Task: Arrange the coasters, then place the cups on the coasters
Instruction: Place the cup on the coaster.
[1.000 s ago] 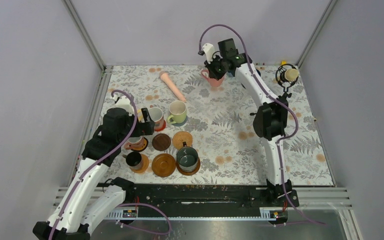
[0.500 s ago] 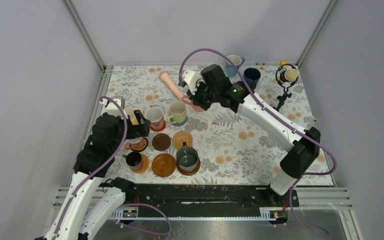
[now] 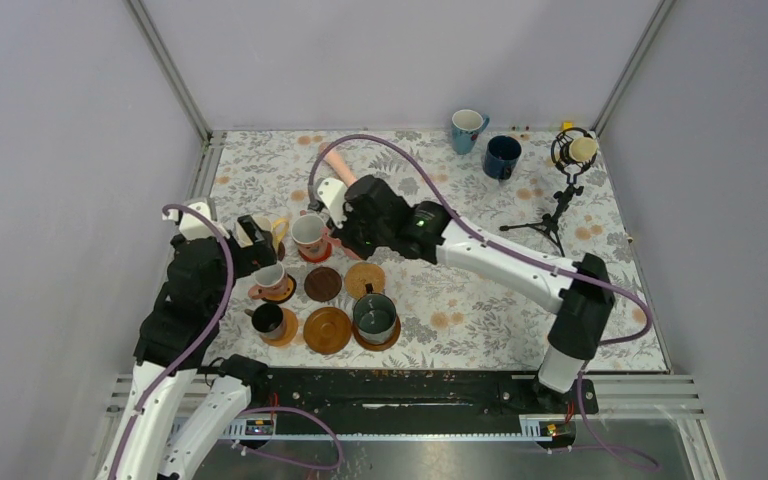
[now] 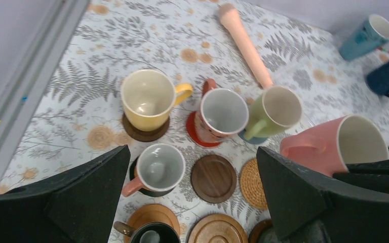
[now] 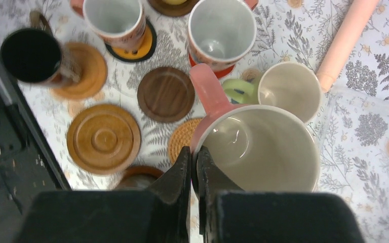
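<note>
My right gripper (image 5: 193, 154) is shut on the rim of a pink cup (image 5: 258, 147) and holds it in the air above the tan woven coaster (image 5: 184, 139), next to the light green cup (image 5: 288, 91). In the top view that gripper (image 3: 343, 218) hides the pink cup. Bare coasters lie below: dark brown (image 5: 165, 94), tan woven and ringed orange wood (image 5: 103, 137). My left gripper (image 4: 192, 162) stands wide open and holds nothing, above the small cup (image 4: 158, 167) on its black coaster. The yellow cup (image 4: 147, 98) and a white cup (image 4: 224, 114) sit on coasters.
A teal cup (image 3: 468, 130) and a navy cup (image 3: 501, 156) stand at the back right beside the black tripod microphone (image 3: 565, 185). The long pink stick (image 5: 344, 40) lies behind the coaster group. A dark green cup (image 3: 374, 317) and a black cup (image 3: 267, 320) sit on front coasters.
My right arm has swung from the far back to the left centre with the pink cup in its grip. My left arm has drawn back leftward, still open.
</note>
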